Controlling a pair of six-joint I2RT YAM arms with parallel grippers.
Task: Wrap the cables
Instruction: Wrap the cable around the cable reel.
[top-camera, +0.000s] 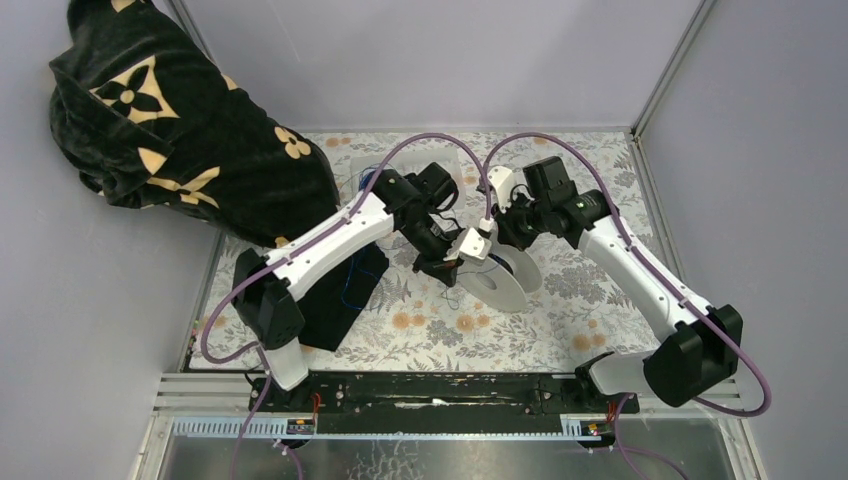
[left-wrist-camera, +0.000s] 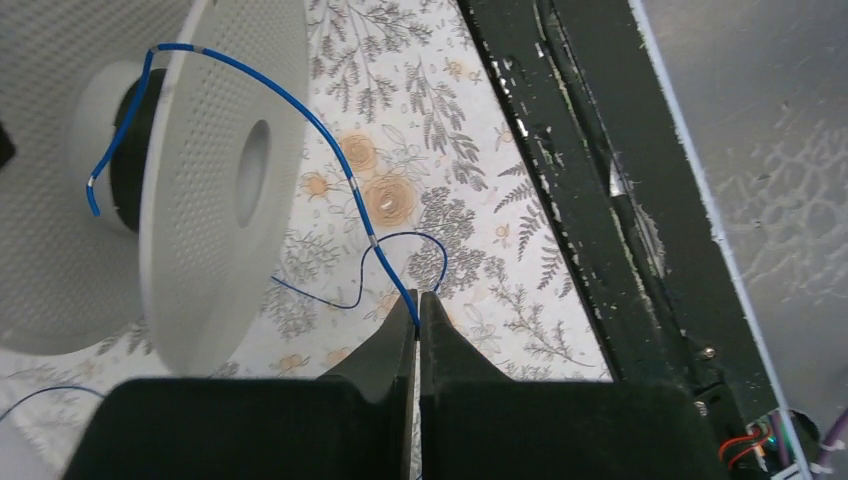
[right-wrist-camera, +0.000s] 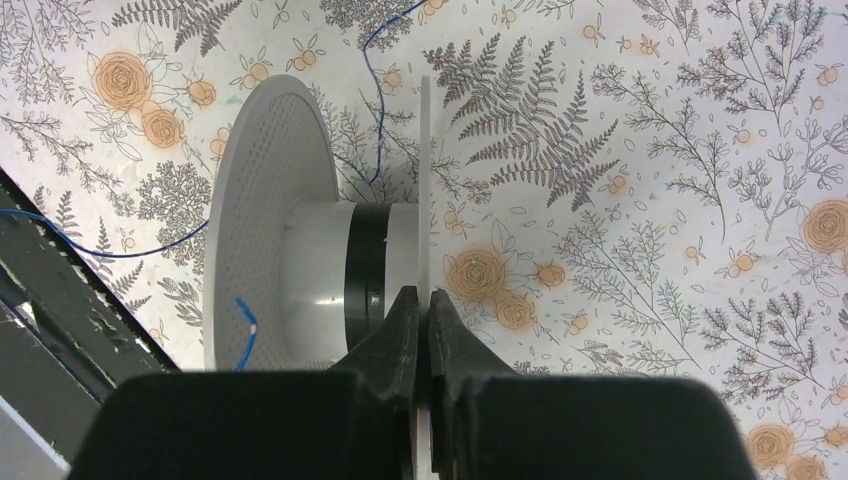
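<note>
Cloth (top-camera: 560, 300) printed with ferns and orange roses covers the table, and a heap of black fabric (top-camera: 170, 130) with beige flower motifs sits at its far left corner. The left arm (top-camera: 330, 240) and the right arm (top-camera: 630, 260) both reach toward the middle, where a white spool (top-camera: 505, 285) with perforated flanges is held tilted just above the cloth. The right gripper (right-wrist-camera: 421, 298) has its jaws pressed together on the thin edge of one flange, beside the pale hub with its black band. The left gripper (left-wrist-camera: 418, 300) is close to the spool's other side, fingers pinched on a bright blue cable (left-wrist-camera: 352, 186). From that pinch the cable rises in an arc, crosses the rim of the near flange and drops to the hub, where its short free end hangs loose. The right wrist view shows that end (right-wrist-camera: 245, 325) between the flanges. A thinner, darker blue strand (left-wrist-camera: 415, 234) lies in a loose curl on the cloth just beyond the left fingertips, and another (right-wrist-camera: 378, 110) trails over the cloth behind the spool.
</note>
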